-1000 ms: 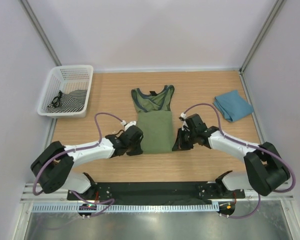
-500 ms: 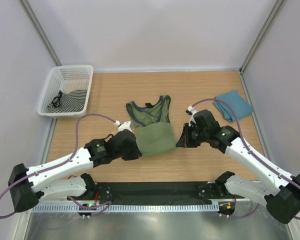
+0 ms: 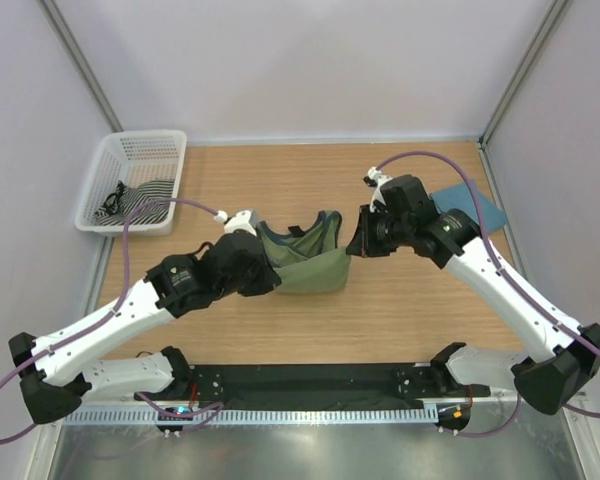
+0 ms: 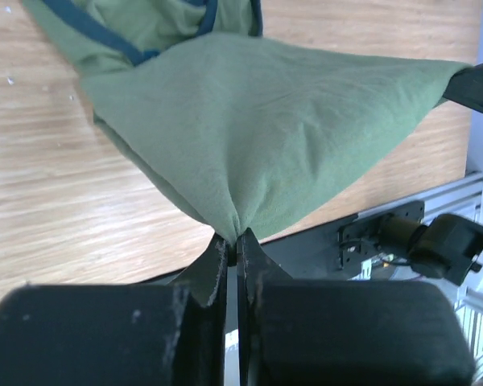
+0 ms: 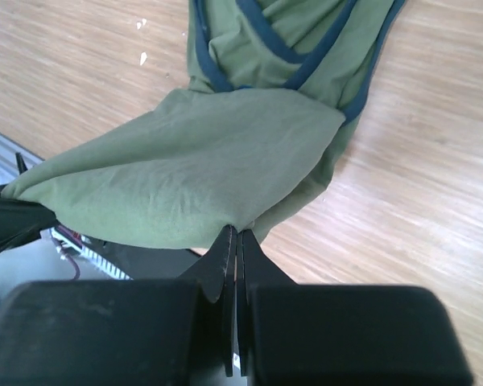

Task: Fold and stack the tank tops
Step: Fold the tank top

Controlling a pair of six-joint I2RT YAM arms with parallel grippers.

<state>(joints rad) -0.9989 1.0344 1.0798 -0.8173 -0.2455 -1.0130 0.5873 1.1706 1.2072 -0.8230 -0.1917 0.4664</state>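
The olive-green tank top [image 3: 310, 262] with navy trim hangs stretched between my two grippers above the table's middle, its bottom hem lifted toward its neck end. My left gripper [image 3: 268, 272] is shut on the hem's left corner [image 4: 232, 229]. My right gripper [image 3: 355, 247] is shut on the right corner [image 5: 238, 225]. The navy-trimmed straps [image 5: 282, 44] still lie on the wood. The teal-blue tank top [image 3: 480, 208] lies folded at the right, partly behind my right arm.
A white basket [image 3: 145, 150] holding striped cloth [image 3: 140, 200] stands at the back left. A black rail [image 3: 310, 380] runs along the near edge. Grey walls close in the sides and back.
Both grippers have lifted the green top's bottom corners and carried them away from the near edge toward the neck, so the cloth now sags doubled between them. The straps slid slightly toward the near edge.
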